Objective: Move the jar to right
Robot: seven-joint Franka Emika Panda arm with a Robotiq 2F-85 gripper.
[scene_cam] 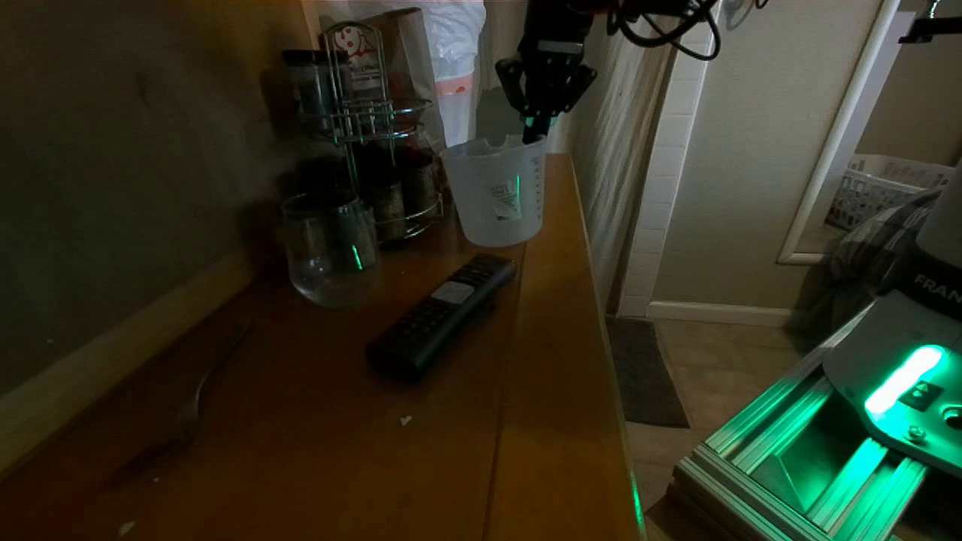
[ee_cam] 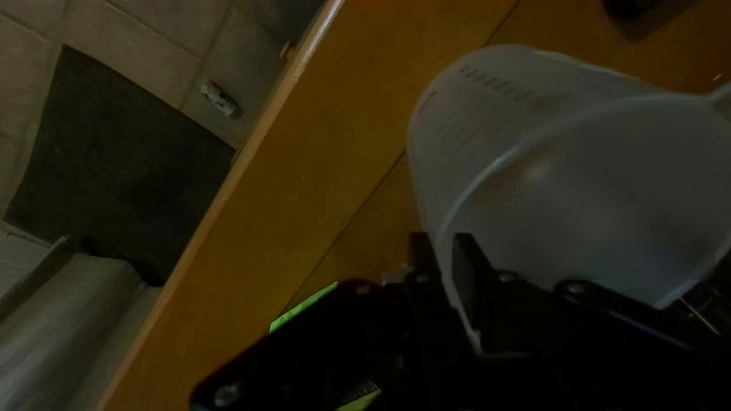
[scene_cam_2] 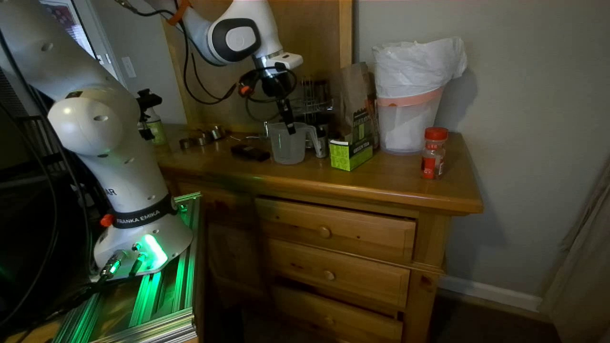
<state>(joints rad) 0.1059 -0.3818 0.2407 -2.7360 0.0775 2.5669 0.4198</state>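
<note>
My gripper [ee_cam: 444,246]: jaws parting around rim of jug [scene_cam_2: 286,150], between remote [scene_cam_2: 250,152] and green box [scene_cam_2: 352,155] in exterior view. Base lifted? Cannot tell. I judge: raise straight, hold level, skirt box.

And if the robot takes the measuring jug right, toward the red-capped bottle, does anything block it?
Yes: in an exterior view, the green box stands between the measuring jug and the red-capped bottle, likely blocking a low slide. The end effector is letting go of the measuring jug unobstructed.
</note>
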